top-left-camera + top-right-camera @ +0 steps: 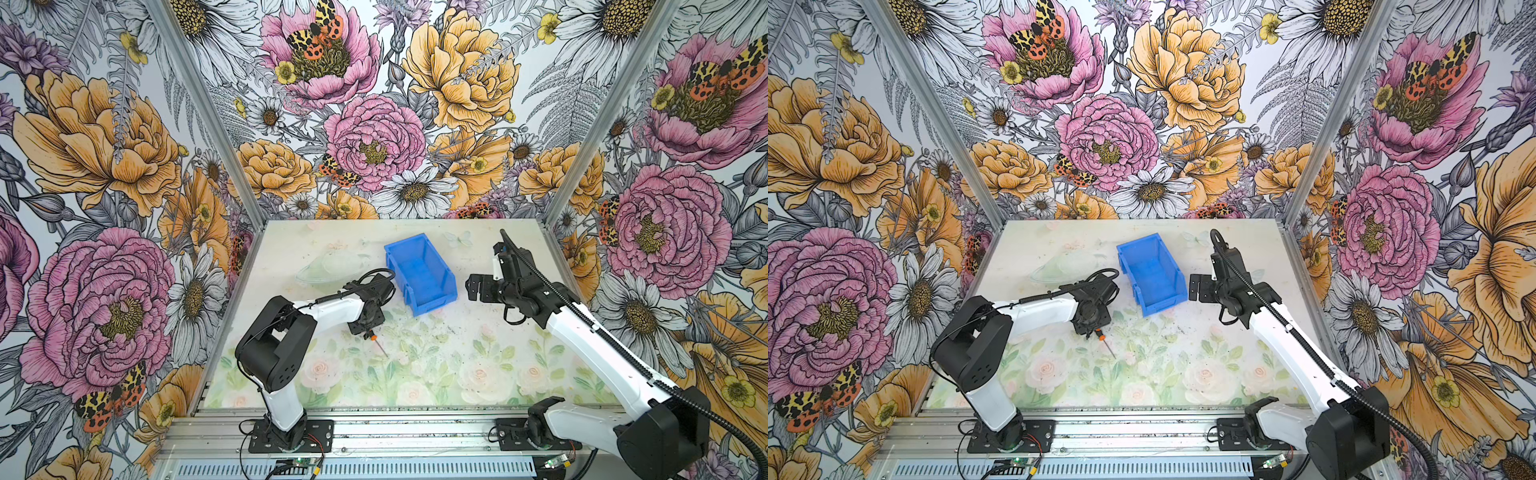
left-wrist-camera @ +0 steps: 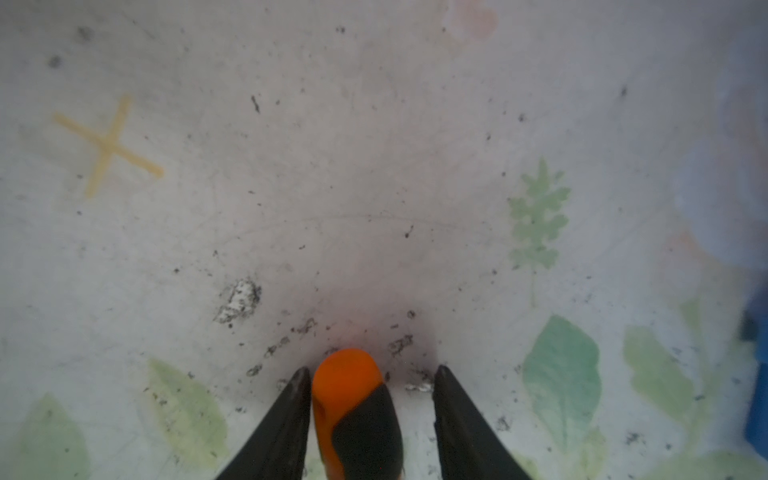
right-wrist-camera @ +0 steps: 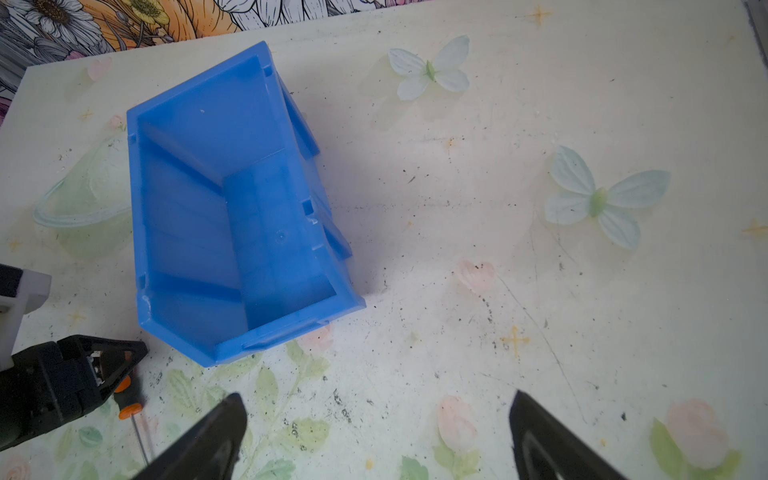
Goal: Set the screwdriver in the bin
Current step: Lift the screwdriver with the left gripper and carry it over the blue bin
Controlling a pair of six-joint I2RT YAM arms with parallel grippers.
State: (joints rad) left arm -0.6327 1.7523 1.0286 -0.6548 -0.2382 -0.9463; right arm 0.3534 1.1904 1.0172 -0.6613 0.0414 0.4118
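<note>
Screwdriver inside left pincer

The table, a pale floral-printed surface speckled with dark grime, is carrying two items. The bin is standing upright near mid-table. The screwdriver is lying flat nearer the front edge, apart from the bin.

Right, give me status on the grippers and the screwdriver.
Left gripper straddles the screwdriver at its handle, jaws not yet tight. Right gripper open, empty, beside the bin. Screwdriver lying on the table, bin empty. Nothing between them.
</note>
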